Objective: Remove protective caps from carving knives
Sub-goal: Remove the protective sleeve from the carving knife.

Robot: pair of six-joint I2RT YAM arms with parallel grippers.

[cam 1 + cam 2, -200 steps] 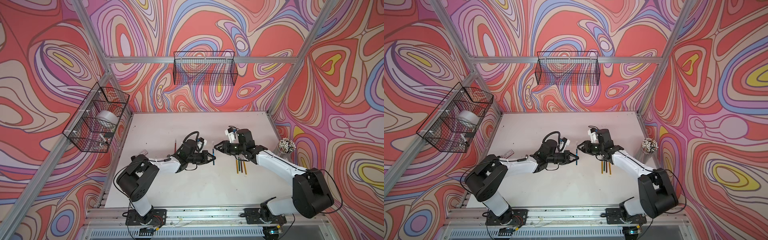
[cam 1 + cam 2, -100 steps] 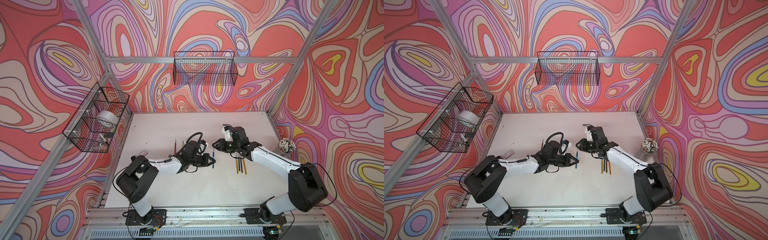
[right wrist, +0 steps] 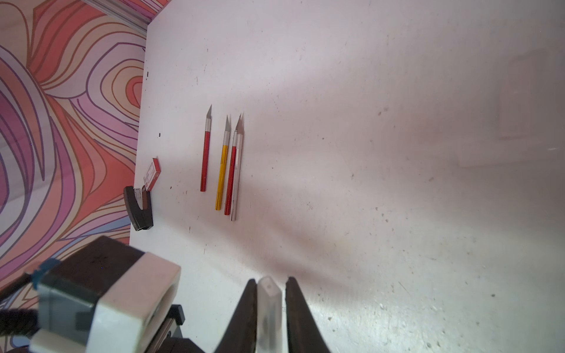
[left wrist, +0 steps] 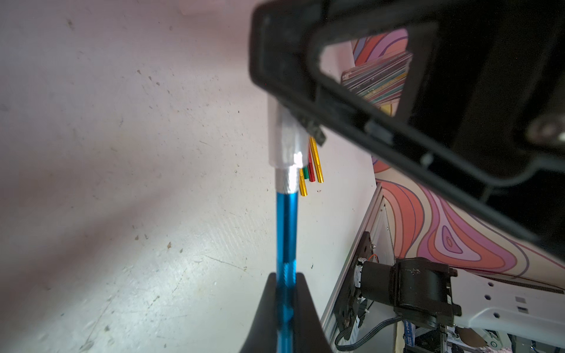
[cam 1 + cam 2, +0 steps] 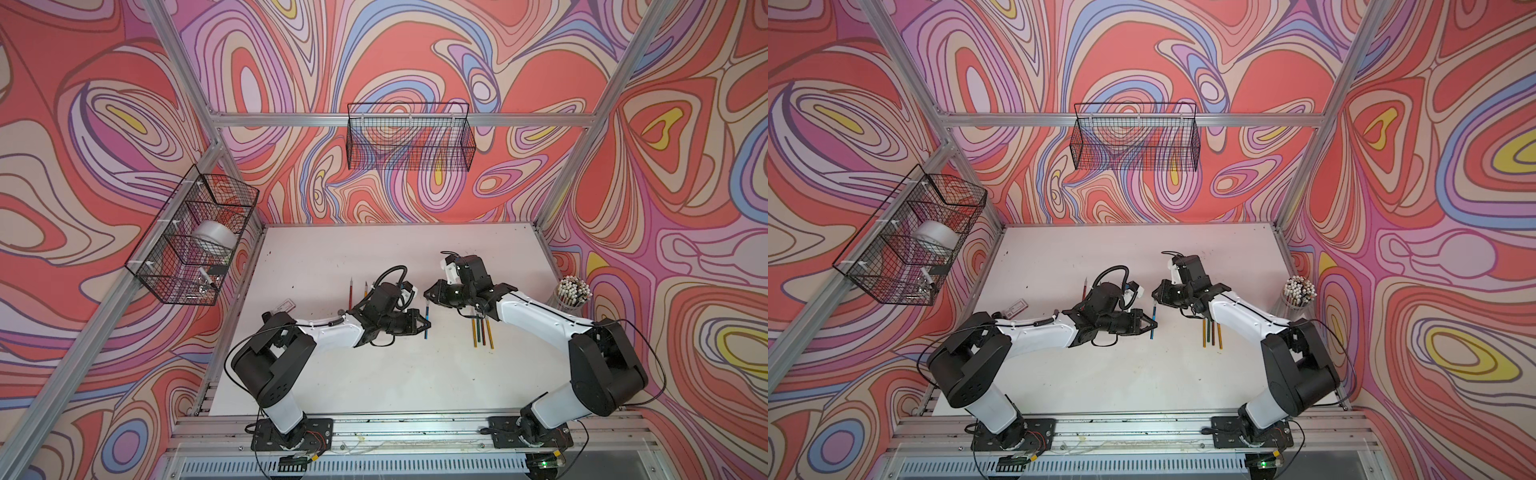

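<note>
My left gripper is shut on the handle of a blue carving knife, held above the table's middle. A translucent protective cap still sits on its silver tip. My right gripper has its fingers closing on either side of that cap. Several bare-bladed knives lie behind the left arm. Several more knives lie under the right arm, their tips hidden.
A cup of white-tipped sticks stands at the right edge. A small red and white box lies near the left edge. Wire baskets hang on the back wall and the left wall.
My right gripper has swung left to the capped tip of the blue knife and narrowed its fingers around the cap. The left gripper has kept hold of the knife, shifting slightly.
</note>
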